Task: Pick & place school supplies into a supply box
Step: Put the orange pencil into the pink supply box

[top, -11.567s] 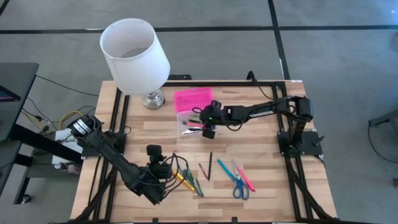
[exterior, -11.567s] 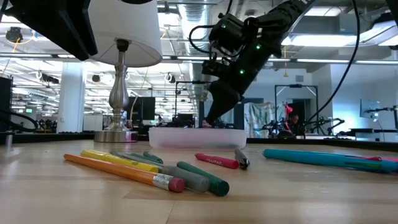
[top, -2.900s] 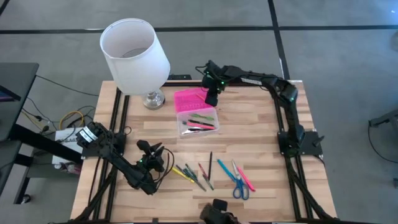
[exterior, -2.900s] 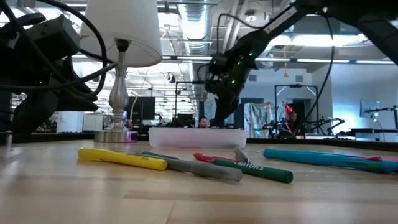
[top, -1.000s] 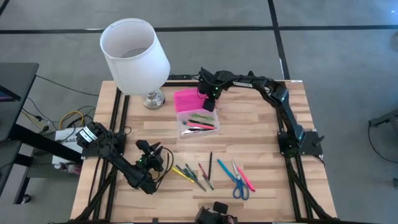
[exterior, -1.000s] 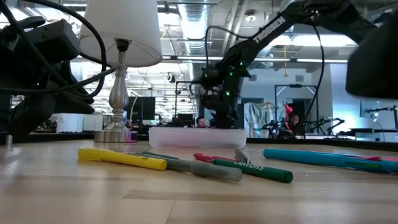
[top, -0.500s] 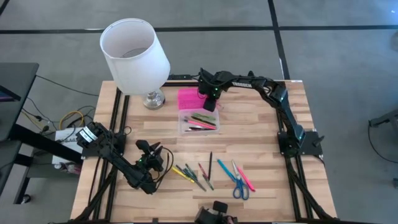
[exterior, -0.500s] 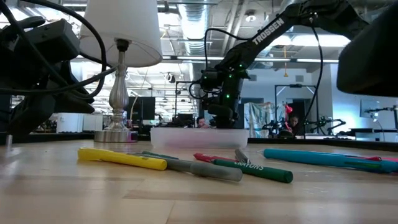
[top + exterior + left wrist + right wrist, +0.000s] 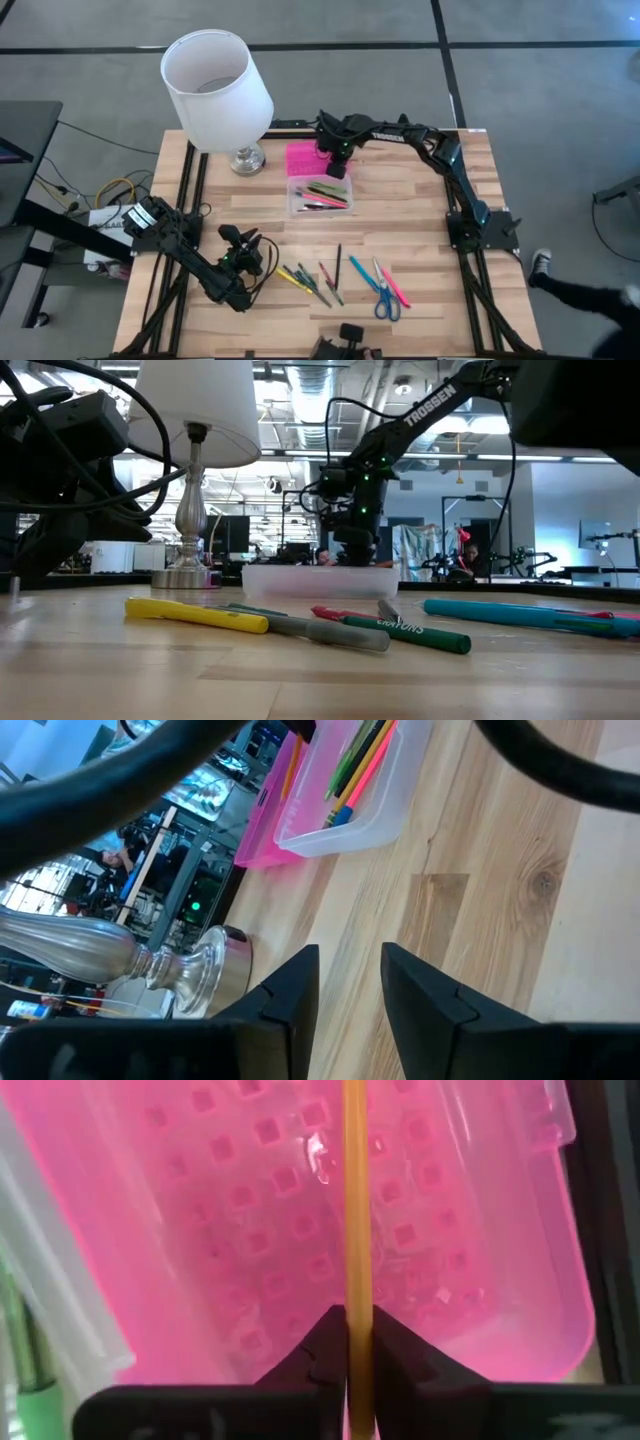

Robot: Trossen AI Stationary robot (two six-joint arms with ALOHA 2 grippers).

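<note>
The supply box stands open mid-table, its clear base [image 9: 320,195] holding green and pink pens and its pink lid [image 9: 303,158] lying flat on the far side. My right gripper [image 9: 337,165] [image 9: 352,1342] is over the lid, shut on a thin orange pencil [image 9: 356,1200]. More school supplies lie on the near half of the table: yellow and green pens [image 9: 305,283], a black pencil [image 9: 338,262], blue scissors [image 9: 385,302] and a pink pen [image 9: 396,288]. My left gripper [image 9: 243,238] [image 9: 345,990] hovers open at the near left with nothing between its fingers. My right gripper pinches the orange pencil's shaft [image 9: 356,1295] between its two fingertips. The fingers come from above, pointing down at the lid. The pencil runs on past the fingertips over the pink lid; whether it is lifted clear of the lid cannot be told.
A white lamp [image 9: 215,80] stands at the far left, its metal base [image 9: 246,158] just left of the pink lid. A teal pen [image 9: 362,272] lies beside the scissors. A person's shoe and leg [image 9: 565,280] show on the floor at the right.
My right gripper has moved from over the clear box to over the pink lid, and its wrist has turned a little in the low view.
</note>
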